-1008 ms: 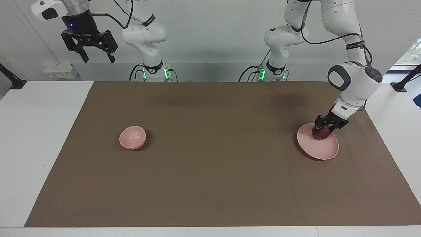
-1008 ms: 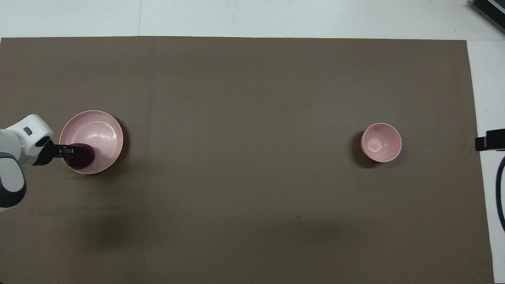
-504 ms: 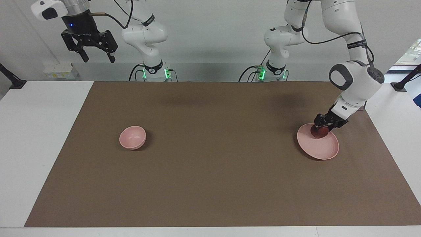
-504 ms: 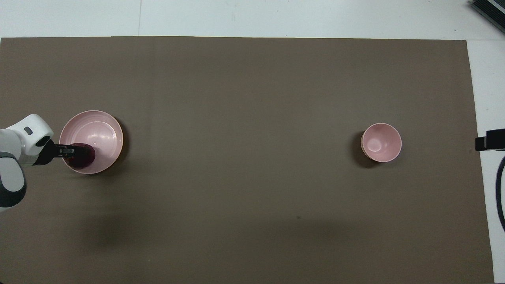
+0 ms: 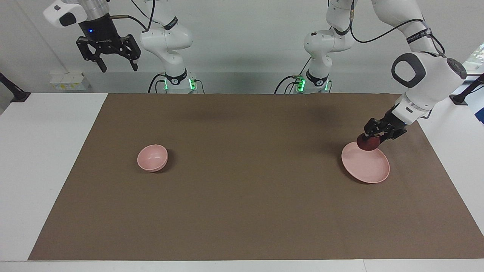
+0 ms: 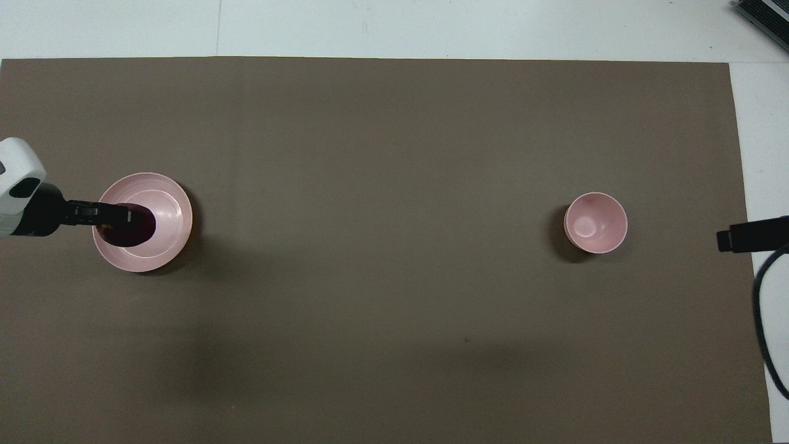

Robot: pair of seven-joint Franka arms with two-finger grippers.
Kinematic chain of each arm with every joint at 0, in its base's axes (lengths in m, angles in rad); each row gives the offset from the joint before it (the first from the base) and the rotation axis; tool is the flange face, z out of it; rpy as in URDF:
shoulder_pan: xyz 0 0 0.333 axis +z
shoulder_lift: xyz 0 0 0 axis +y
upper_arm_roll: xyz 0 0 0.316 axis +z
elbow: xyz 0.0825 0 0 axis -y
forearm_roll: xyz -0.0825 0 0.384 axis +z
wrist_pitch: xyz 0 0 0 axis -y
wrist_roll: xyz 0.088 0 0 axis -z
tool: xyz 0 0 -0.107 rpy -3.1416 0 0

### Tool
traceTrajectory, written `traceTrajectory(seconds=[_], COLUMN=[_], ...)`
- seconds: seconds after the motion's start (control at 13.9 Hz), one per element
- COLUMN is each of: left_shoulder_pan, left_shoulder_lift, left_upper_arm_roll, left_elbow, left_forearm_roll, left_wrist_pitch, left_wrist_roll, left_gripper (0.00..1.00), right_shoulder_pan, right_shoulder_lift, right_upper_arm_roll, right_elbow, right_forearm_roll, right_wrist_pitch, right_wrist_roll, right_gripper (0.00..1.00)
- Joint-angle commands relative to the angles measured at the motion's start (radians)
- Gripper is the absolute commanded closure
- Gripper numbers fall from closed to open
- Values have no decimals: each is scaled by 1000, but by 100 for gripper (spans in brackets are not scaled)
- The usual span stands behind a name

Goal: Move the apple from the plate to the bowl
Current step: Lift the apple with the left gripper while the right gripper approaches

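My left gripper (image 5: 372,136) is shut on the dark red apple (image 5: 368,143) and holds it a little above the rim of the wide pink plate (image 5: 368,168), toward the left arm's end of the table. In the overhead view the apple (image 6: 132,225) covers part of the plate (image 6: 161,203), with the left gripper (image 6: 120,217) on it. The small deep pink bowl (image 5: 152,158) stands empty toward the right arm's end, also in the overhead view (image 6: 595,222). My right gripper (image 5: 115,62) is open and high up by the right arm's base; it waits.
A brown mat (image 5: 242,189) covers most of the white table (image 5: 45,151). A black clamp arm (image 5: 15,92) stands at one table end and another (image 5: 467,92) at the other end.
The left gripper has lifted the apple off the plate and drawn it up toward the robots. The right gripper has shifted slightly, still high and open.
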Motion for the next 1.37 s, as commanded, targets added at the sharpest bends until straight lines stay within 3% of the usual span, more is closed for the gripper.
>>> traceTrajectory(seconds=[0.0,0.14,0.29,0.58,0.72,0.94,1.3], left_shoulder_pan=[-17,-17,-16,-17,-19,-17,-14], left_shoulder_lift=[-32,-34,-54,-83,-95,-92,-77], left_upper_arm_roll=[-38,-78,-153,-220,-288,-403,-487], left_elbow=[-4,-12,-20,-53,-79,-84,-70], left_forearm_roll=[-158,-296,-435,-611,-738,-889,-1029], left_wrist_pitch=[-20,-20,-6,18,114,311,475], left_wrist_roll=[1,-1,-34,-42,-44,-47,-42], left_gripper=[100,100,100,100,100,100,100], right_shoulder_pan=[11,36,80,157,197,243,266], right_shoulder_lift=[-23,0,78,230,257,277,326], right_upper_arm_roll=[2,3,3,3,3,2,3], right_elbow=[-189,-266,-276,-274,-265,-245,-169], right_forearm_roll=[144,198,307,616,824,1016,1061], right_wrist_pitch=[175,332,426,673,788,827,827], right_wrist_roll=[37,155,236,462,574,756,991], right_gripper=[0,0,0,0,0,0,0])
